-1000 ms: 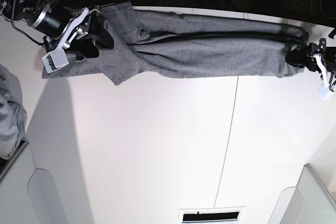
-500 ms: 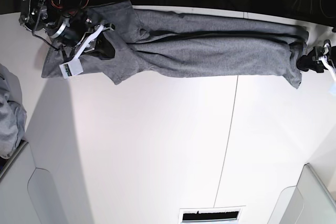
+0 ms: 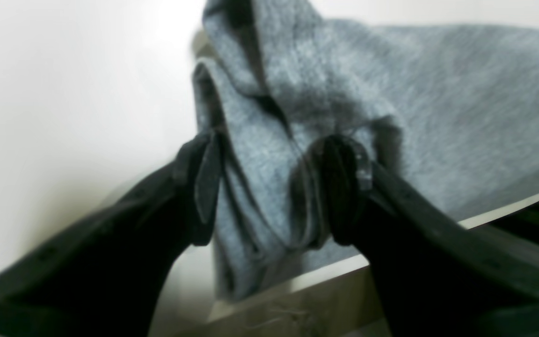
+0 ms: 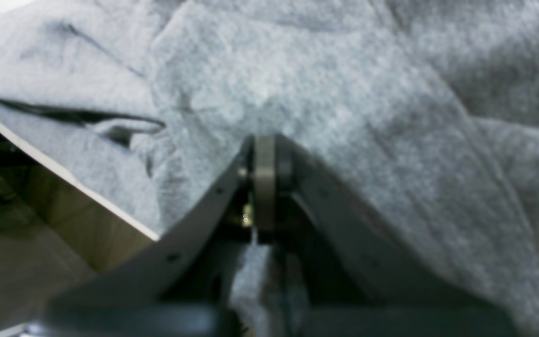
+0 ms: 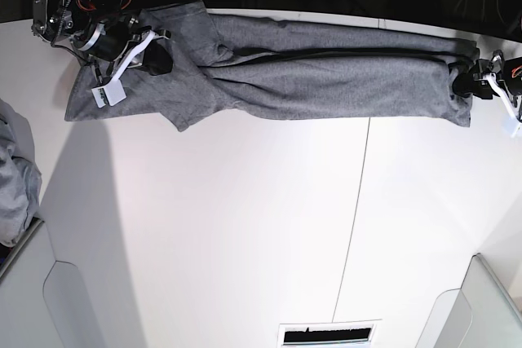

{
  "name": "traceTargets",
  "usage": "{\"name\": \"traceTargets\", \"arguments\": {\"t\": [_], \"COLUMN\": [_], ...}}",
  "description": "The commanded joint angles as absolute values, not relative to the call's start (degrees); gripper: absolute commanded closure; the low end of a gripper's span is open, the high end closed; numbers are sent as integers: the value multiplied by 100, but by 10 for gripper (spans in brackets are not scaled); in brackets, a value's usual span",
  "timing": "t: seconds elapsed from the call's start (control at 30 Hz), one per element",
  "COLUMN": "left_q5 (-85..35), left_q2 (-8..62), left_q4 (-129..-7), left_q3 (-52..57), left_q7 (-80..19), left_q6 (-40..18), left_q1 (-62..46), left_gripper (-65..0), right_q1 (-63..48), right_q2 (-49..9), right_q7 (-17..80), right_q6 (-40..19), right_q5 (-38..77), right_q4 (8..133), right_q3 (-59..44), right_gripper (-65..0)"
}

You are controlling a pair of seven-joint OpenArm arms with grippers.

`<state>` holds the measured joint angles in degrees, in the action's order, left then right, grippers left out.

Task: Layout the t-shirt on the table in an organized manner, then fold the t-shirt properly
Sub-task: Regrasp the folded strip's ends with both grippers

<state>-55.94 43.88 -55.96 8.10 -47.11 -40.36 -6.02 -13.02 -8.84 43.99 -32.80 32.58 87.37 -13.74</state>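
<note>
The heather grey t-shirt [image 5: 326, 79] lies stretched in a long crumpled band along the far edge of the white table [image 5: 245, 226]. My right gripper [image 5: 157, 59] sits on the shirt's left end. In the right wrist view its pads are pressed together, and the right gripper [image 4: 265, 182] is shut on a pinch of the t-shirt [image 4: 344, 93]. My left gripper [image 5: 465, 85] is at the shirt's right end. There the left gripper [image 3: 274, 187] stands open, its fingers astride a bunched fold of the t-shirt [image 3: 438, 93] near the table's edge.
A paler grey heap of cloth [image 5: 12, 177] lies at the left edge. Pale bins stand at the front left [image 5: 73, 299] and front right [image 5: 481, 307]. A thin dark seam [image 5: 355, 226] crosses the table. A slotted panel [image 5: 326, 336] sits at the front.
My right gripper has come down and shut on the shirt's left end. My left gripper has opened wider, and the shirt's right end has shifted slightly.
</note>
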Motion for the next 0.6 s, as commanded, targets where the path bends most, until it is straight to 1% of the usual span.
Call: {"name": "traceTargets", "arguments": {"t": [0.0, 0.13, 0.27, 0.4, 0.57], "left_q5": [-5533, -5212, -5212, -5277, -5723], "left_q2": [4617, 4648, 4635, 4423, 4082], "left_q4": [-5618, -5618, -5618, -5618, -5618], "left_q3": [849, 849, 849, 849, 849], "left_q7": [-4687, -4698, -4694, -4827, -5196], "left_q6": [-4000, -4000, -4000, -4000, -4000], "left_q1": [-572, -576, -576, -576, -576], "left_gripper": [-374, -374, -374, -374, -373], "right_q1": [-1275, -1273, -1275, -1271, -1273], "right_q2": [-921, -919, -919, -919, -919], "right_q7": [4309, 4307, 4309, 4307, 4311], "right_q6": [-3321, -3321, -3319, -3319, -3319], "right_q5": [3358, 3365, 3365, 3367, 3406], "right_q4": [8820, 8820, 8820, 8820, 8820], "right_q3": [-1385, -1385, -1385, -1385, -1385], "right_gripper": [0, 0, 0, 0, 0]}}
